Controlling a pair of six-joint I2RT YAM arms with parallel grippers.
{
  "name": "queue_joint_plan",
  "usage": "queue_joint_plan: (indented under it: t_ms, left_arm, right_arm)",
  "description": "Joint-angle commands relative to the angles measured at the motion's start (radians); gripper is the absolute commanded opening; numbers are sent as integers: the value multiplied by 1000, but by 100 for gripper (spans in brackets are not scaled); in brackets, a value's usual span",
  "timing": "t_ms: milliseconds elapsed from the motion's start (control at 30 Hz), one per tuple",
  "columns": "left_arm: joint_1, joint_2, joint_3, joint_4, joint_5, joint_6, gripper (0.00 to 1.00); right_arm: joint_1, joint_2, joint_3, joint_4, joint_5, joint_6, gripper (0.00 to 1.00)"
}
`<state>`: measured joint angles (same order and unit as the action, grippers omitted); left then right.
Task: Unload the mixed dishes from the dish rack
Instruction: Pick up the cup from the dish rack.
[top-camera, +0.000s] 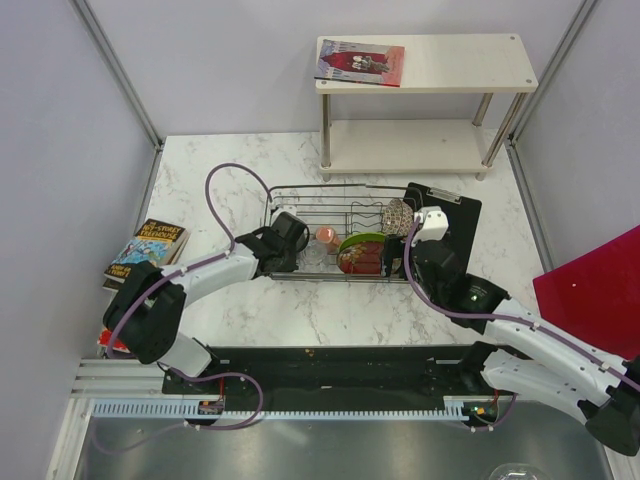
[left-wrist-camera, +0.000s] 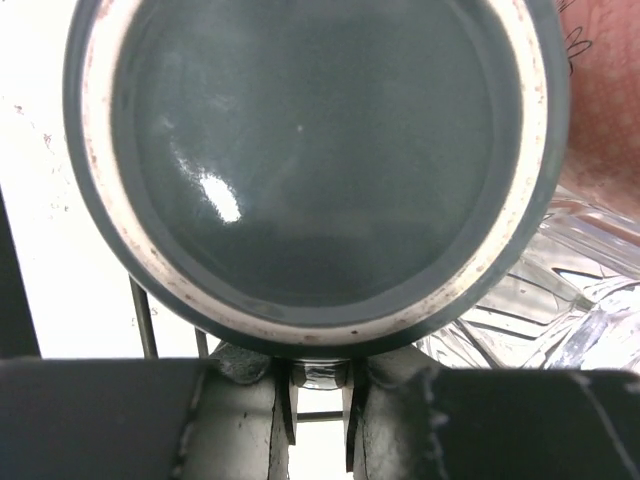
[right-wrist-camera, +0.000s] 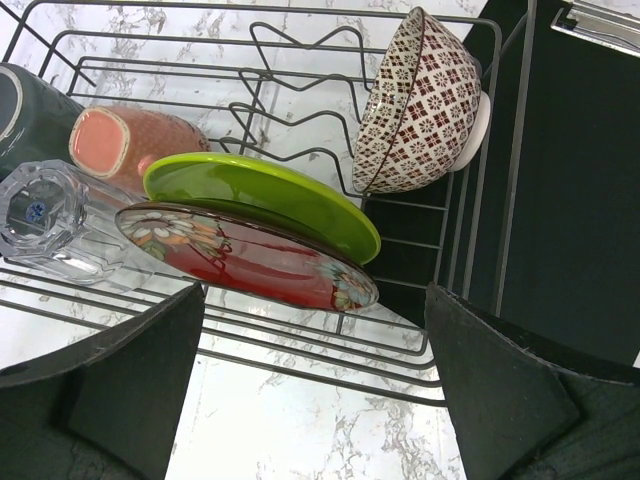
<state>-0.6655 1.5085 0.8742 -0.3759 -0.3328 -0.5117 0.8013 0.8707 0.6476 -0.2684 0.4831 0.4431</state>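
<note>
The only legible writing is on the cover of the top book (top-camera: 150, 250), in a stack at the table's (top-camera: 330, 310) left edge, where the words seem to read "Storey Treehouse". The title on the red book (top-camera: 360, 62) on the white shelf (top-camera: 450, 60) is too small to read, and a blue mark on the base of the clear glass (right-wrist-camera: 40, 215) cannot be made out. The dish rack (top-camera: 330, 215) stands mid-table, its right end on a black board (top-camera: 460, 225). At the rack's left end, the dark green cup (left-wrist-camera: 310, 150) fills the left wrist view, base toward the camera. The left tool (left-wrist-camera: 320, 392) sits just under its pale base ring, fingers drawn to a narrow slit; I cannot tell whether they pinch anything. The right tool (right-wrist-camera: 312, 330) hangs at the rack's near right side, fingers spread wide and holding nothing. Just beyond it, the red patterned dish (right-wrist-camera: 240, 260) leans in front of the lime-green plate (right-wrist-camera: 270, 195). The pink cup (right-wrist-camera: 130, 140) lies on its side behind them, and the patterned bowl (right-wrist-camera: 420, 105) is propped on edge at the right.
</note>
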Motion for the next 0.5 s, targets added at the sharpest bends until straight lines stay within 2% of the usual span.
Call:
queue_joint_plan:
  t_ms: [0, 200, 467]
  left_arm:
    - [9, -60, -17, -17, -52, -34, 2]
    - [7, -128, -4, -41, -58, -25, 2]
    - [7, -237, 92, -107, -48, 50, 2]
  right_arm:
    - [1, -22, -2, 23, -9, 17, 98]
    - [1, -24, 6, 15, -8, 22, 98]
    - [1, -15, 14, 9, -9, 23, 98]
